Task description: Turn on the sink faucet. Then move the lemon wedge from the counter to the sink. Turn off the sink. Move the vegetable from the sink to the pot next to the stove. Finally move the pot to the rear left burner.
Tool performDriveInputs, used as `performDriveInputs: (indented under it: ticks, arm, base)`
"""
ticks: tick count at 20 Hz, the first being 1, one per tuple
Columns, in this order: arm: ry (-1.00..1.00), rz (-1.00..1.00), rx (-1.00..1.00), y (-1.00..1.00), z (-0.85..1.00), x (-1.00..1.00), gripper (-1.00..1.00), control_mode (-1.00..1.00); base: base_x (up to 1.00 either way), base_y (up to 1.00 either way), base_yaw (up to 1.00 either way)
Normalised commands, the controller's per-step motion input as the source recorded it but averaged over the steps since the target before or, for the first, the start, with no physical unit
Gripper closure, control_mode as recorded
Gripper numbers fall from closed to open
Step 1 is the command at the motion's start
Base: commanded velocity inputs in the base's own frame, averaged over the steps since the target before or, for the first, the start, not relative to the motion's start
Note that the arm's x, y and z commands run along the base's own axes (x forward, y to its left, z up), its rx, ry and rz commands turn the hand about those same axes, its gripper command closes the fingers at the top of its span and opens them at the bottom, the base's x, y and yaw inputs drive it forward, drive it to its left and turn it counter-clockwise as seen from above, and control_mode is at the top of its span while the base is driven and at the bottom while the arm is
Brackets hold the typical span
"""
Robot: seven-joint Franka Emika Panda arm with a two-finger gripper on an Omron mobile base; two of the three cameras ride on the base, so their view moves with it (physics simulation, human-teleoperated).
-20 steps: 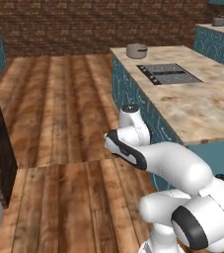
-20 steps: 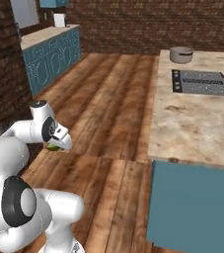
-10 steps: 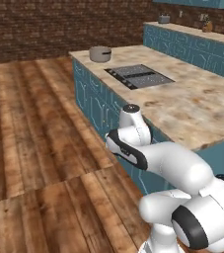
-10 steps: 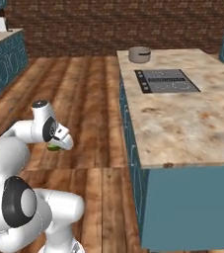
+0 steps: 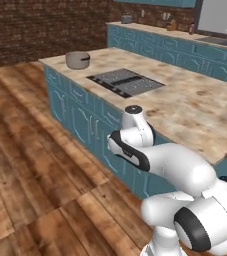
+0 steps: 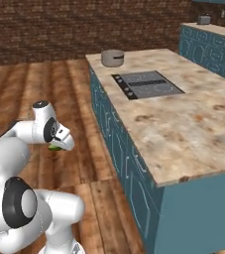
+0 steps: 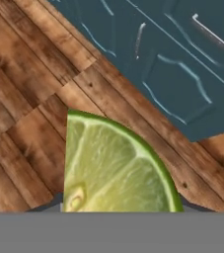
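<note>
A yellow-green lemon wedge [image 7: 114, 168] stands large at the bottom of the hand view, cut face up, and hides my fingertips. In the right base view my gripper [image 6: 59, 144] hangs over the wooden floor left of the island, shut on the lemon wedge [image 6: 54, 147]. The tan-grey pot [image 5: 78, 60] [image 6: 113, 57] stands at the far end of the beige counter [image 5: 195, 110] [image 6: 183, 129], beyond the dark stove [image 5: 126, 82] [image 6: 148, 84]. A dark grey strip on the back counter looks like the sink [image 5: 220, 41]. The sink faucet is too small to make out.
Teal cabinet fronts [image 5: 85, 120] [image 6: 119, 149] [image 7: 172, 59] of the island run close beside the arm. Wooden floor [image 5: 30, 165] [image 6: 44, 89] stretches left to a brick wall [image 6: 84, 25]. A second teal counter [image 5: 155, 40] lines the back.
The whole scene has swung in both base views as the base drove and turned; the island now lies closer and more to the left. The arm keeps its pose with the wedge held.
</note>
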Motion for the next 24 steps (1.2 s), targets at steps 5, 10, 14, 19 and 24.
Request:
performDriveInputs:
  ticks: [5, 10, 14, 19, 24]
  arm:
    - [0.00, 0.00, 0.00, 0.00, 0.00, 0.00, 1.00, 1.00]
    - [0.00, 0.00, 0.00, 0.00, 0.00, 0.00, 1.00, 1.00]
    - [0.00, 0.00, 0.00, 0.00, 0.00, 0.00, 1.00, 1.00]
    - [0.00, 0.00, 0.00, 0.00, 0.00, 0.00, 1.00, 1.00]
    - [0.00, 0.00, 0.00, 0.00, 0.00, 0.00, 1.00, 1.00]
  base:
    - [0.56, 0.81, -0.36]
    - [0.55, 0.83, -0.35]
    - [0.55, 0.82, -0.35]
    - [0.53, 0.86, -0.33]
    - [0.52, 0.88, -0.32]
